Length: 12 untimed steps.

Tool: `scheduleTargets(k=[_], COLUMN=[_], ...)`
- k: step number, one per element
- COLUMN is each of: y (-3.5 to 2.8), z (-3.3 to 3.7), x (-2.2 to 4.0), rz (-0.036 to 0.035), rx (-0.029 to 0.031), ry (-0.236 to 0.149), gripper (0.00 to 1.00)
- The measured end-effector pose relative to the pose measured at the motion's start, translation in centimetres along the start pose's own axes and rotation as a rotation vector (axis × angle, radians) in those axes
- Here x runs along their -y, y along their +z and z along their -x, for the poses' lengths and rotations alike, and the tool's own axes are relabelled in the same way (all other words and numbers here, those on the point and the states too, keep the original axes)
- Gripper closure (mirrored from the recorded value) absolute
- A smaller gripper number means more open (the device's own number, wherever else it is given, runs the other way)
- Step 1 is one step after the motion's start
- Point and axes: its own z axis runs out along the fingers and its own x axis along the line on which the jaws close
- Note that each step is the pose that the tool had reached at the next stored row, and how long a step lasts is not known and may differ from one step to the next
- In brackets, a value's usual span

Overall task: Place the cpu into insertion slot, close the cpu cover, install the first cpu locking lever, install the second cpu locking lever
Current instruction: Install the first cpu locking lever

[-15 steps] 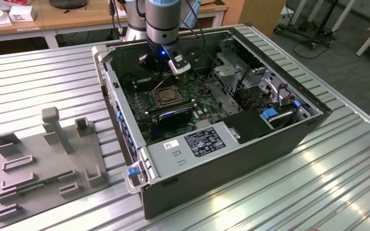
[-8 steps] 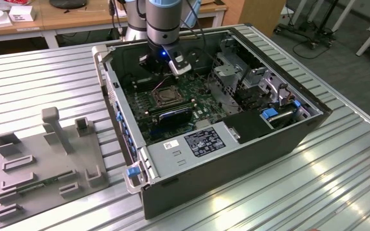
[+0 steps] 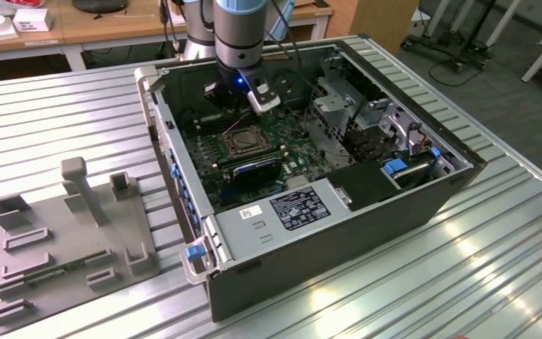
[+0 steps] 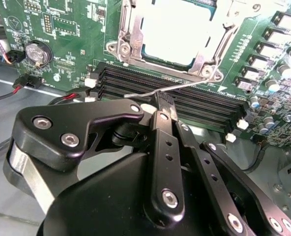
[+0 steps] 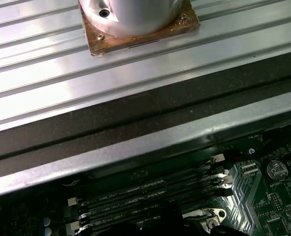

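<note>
Pincer (image 4: pixel 165 104) looks clamped on a cpu locking lever (image 4: pixel 199 83): thin springy steel wire, prob. stiff and slick, so best held near its free end. The cpu (image 4: pixel 177 29) lies flat in the insertion slot (image 3: pixel 245 141) under the lowered cpu cover (image 4: pixel 128 29); light, prob. fragile.

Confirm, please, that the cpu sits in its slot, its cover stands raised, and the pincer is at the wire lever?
One thing is wrong: in the second wrist view the cpu cover lies flat over the cpu; the rest holds.
</note>
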Motion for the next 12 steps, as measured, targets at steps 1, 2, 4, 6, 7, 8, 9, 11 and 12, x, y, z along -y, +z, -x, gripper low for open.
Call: scheduleTargets(k=[1, 2, 4, 6, 7, 8, 9, 11, 12], y=[0.08, 0.14, 0.23, 0.33, 0.39, 0.43, 0.46, 0.50, 0.51], z=[0.00, 0.00, 0.00, 0.00, 0.01, 0.04, 0.06, 0.13, 0.15], x=[0.03, 0.05, 0.09, 0.13, 0.14, 0.15, 0.15, 0.14, 0.14], rz=[0.0001, 0.0000, 0.0001, 0.0001, 0.0001, 0.0001, 0.0000, -0.0002, -0.0002], rx=[0.0002, 0.0003, 0.0004, 0.0004, 0.0004, 0.0003, 0.0003, 0.0003, 0.0003], ry=[0.000, 0.000, 0.000, 0.000, 0.000, 0.000, 0.000, 0.000, 0.000], gripper=[0.89, 0.89, 0.89, 0.89, 0.89, 0.89, 0.89, 0.89, 0.89])
